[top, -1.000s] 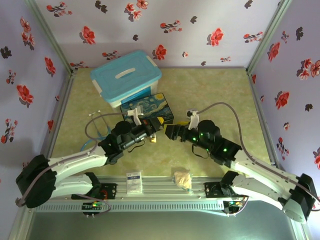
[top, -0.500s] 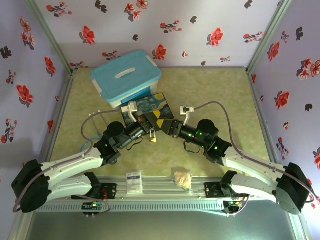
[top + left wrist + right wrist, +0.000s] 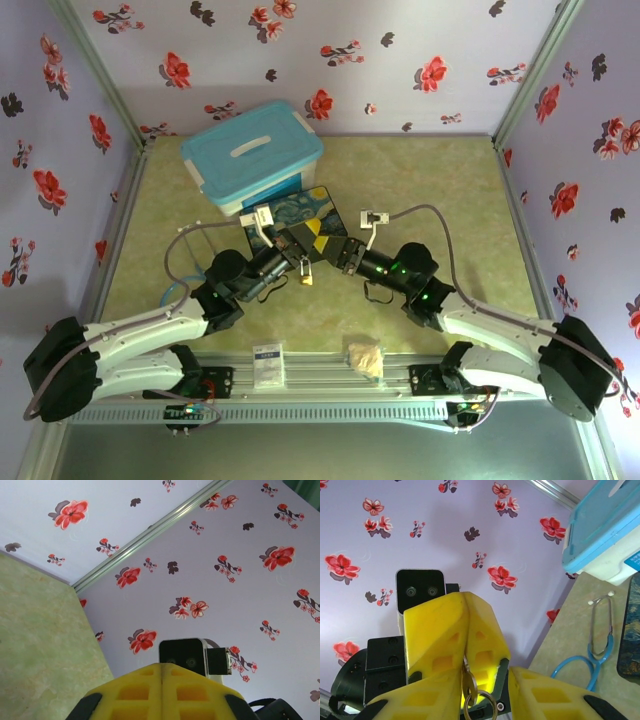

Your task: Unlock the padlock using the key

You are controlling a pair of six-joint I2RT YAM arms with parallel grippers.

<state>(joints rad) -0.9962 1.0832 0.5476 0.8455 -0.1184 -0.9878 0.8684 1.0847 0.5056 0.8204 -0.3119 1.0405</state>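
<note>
The left gripper (image 3: 308,245) hovers just in front of the box (image 3: 290,208). Its jaws are pressed together on a thin silver piece that looks like the key. The padlock (image 3: 306,280) lies on the table (image 3: 420,190), just off the box's near edge. The right gripper (image 3: 332,252) faces it tip to tip, off the box's near right corner, and its jaws stand apart on either side of the left one's tips. In the right wrist view a small ring (image 3: 479,703) dangles from the pinched metal. The pinched metal is the key.
</note>
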